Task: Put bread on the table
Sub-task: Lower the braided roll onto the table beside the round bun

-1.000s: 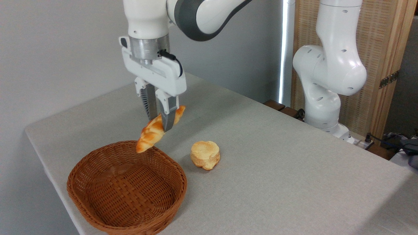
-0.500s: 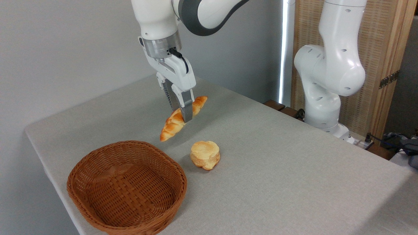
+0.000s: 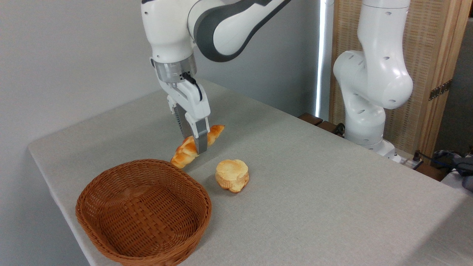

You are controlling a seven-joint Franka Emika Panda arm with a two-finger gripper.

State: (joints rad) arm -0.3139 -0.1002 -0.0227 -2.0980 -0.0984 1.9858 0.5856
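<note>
The tool is placed across the middle of the bread, its two fingers pointing down and opening to let go of the loaf between them. The bread is tilted, its left end lower and close to the table, just beyond the far rim of the basket and to the far left of the round bun. The loaf is outside the basket and low over the cloth, so most of the carrying looks finished; what is left, by my reading, is the last bit of letting go and lifting clear. Whether the low end already touches the table cannot be told, since the basket rim crosses in front of it. The near finger covers the loaf's middle.
</note>
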